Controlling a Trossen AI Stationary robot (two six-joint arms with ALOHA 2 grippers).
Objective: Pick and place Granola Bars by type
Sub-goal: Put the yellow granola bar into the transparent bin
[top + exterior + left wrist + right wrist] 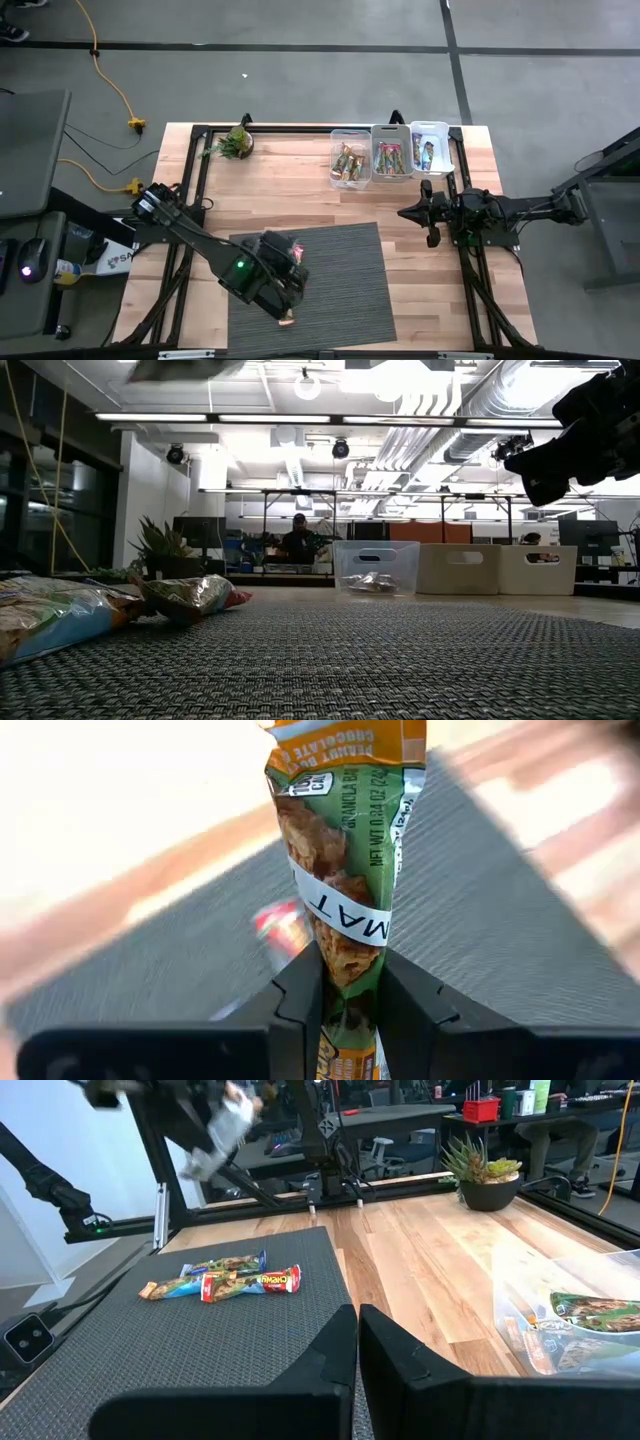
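Wooden table (300, 180) carries the scene: left gripper (349, 988), jaws clamped on an orange-green granola bar (345, 850), hangs over the grey mat (340, 290) at lower centre, three bars (222, 1278) left there, bins (391, 150) at upper right partly filled, right gripper (357, 1342) closed, empty.

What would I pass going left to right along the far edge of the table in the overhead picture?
Potted plant → bin of orange-tan bars → bin of pink-and-green bars → bin of blue bars.
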